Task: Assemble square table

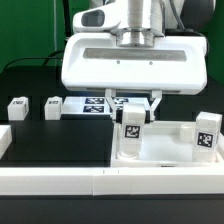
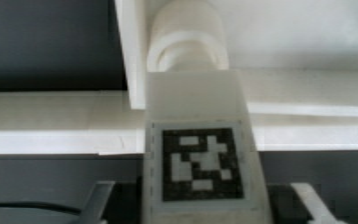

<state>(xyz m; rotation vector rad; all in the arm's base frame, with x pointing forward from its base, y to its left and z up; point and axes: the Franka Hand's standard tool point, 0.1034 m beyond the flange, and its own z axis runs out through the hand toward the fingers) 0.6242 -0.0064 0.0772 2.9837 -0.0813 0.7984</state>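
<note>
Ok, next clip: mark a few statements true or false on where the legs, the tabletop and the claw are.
1. Two legs stand on the tabletop: the middle leg and the right leg. True.
2. The claw is over the loose legs. False: it straddles the middle leg.
3. The loose legs lie off the tabletop, at the exterior view's left. True.
4. The tabletop hangs in the air. False: it lies flat beside the black mat.
</note>
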